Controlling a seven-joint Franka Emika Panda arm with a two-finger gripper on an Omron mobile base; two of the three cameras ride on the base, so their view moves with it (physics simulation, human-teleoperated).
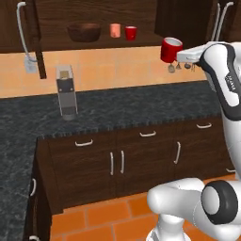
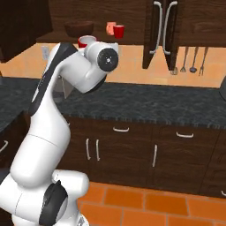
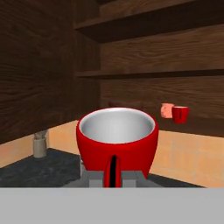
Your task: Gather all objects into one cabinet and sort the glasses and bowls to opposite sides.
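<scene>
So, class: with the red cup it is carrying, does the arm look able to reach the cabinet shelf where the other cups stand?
Probably yes. The tool holds the red cup level with the open cabinet shelf; the way looks free, with bare shelf beside the small red cup.

At the top of the left base view, the open cabinet's lowest shelf (image 1: 94,43) carried three things in a row: a wide dark wooden bowl (image 1: 84,31) on the left, a salmon-pink cup (image 1: 115,30) beside it, and a red cup (image 1: 131,32) just right of that. Below, mid-frame, the dark speckled counter (image 1: 132,108) bore a grey coffee machine (image 1: 66,92) at left.
</scene>
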